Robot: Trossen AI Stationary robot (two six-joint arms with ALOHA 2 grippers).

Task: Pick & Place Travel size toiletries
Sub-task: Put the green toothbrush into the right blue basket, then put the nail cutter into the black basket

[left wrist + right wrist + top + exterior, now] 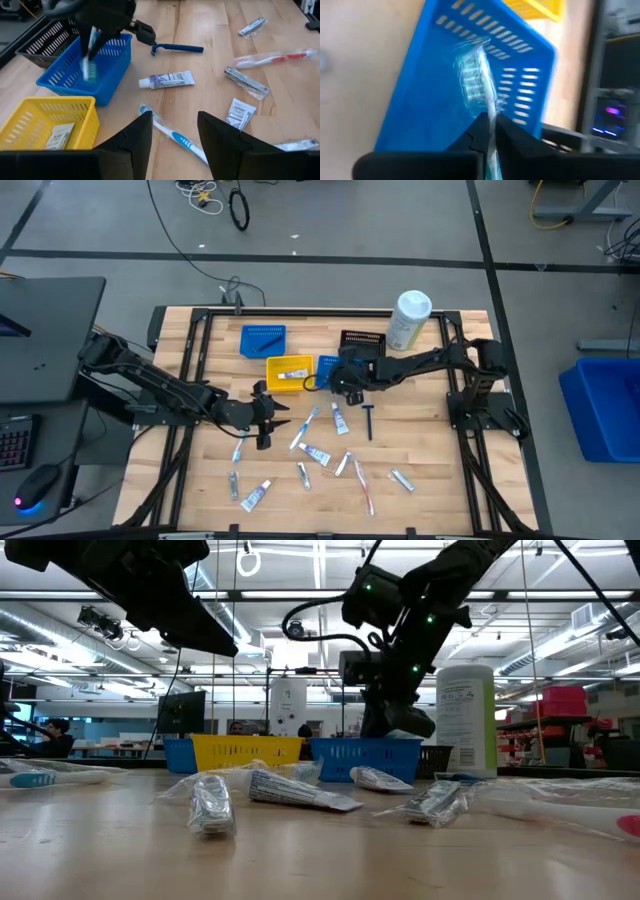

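Dangling toothbrush [479, 80] over blue bin [420, 100] rim

Bins: a small blue slotted plastic bin [263, 340] sits at the table's back left; a yellow slotted plastic bin [289, 373] lies in front of it, a second blue slotted bin [85, 70] just beside the yellow one on its right, and a black slotted bin [362, 342] behind that.
Canister: the large white cylindrical canister [408, 320] stands right of the black bin.
Right gripper [489, 131]: over the second blue bin, clamped on a wrapped toothbrush [479, 90] that hangs into or just above it; which is hard to tell.
Left gripper [173, 132]: above the table in front of the yellow bin, over a white-and-blue toothbrush [172, 136].
Loose items: a blue-handled razor [177, 48] lies right of the second blue bin, a white mini tube [166, 80] in front of it.
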